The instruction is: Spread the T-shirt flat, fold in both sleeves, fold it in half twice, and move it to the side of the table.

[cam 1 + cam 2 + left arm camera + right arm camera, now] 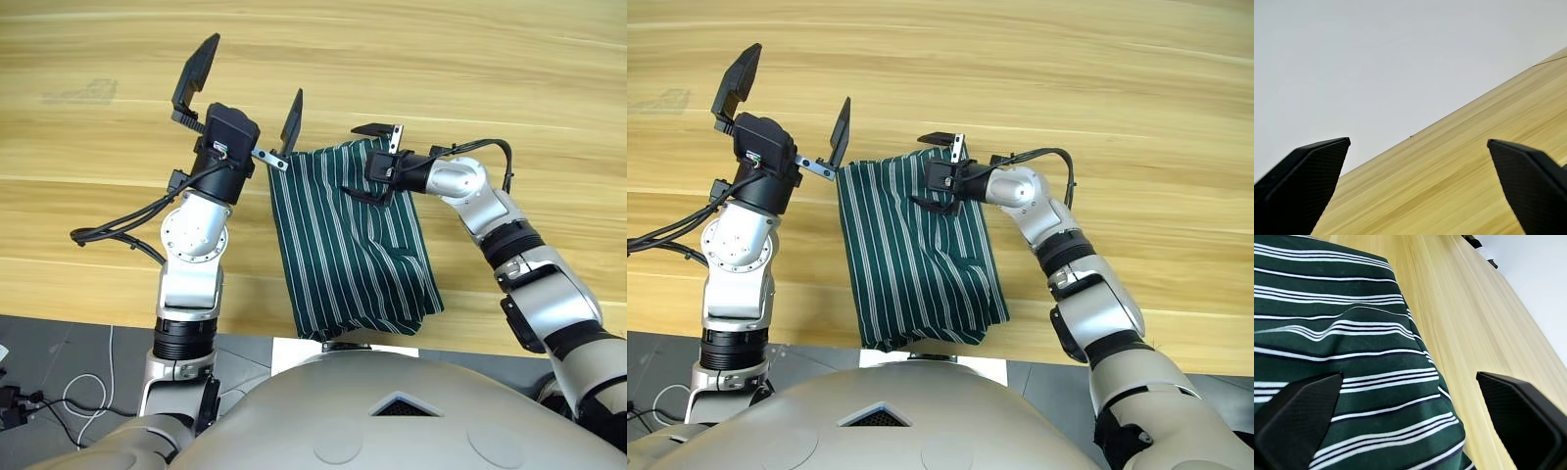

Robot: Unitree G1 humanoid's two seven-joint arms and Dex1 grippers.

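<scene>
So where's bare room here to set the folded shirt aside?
The light wooden table is bare across its far half, beyond the green white-striped folded T-shirt, and farther out on either side. Crowded: the shirt's far edge, where the open left gripper and right gripper are.

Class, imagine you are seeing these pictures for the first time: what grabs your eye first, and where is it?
The green white-striped T-shirt, folded narrow, lies on the wooden table at its near edge. The left gripper is open, raised beside the shirt's far left corner; the right gripper is open over its far right corner.
</scene>
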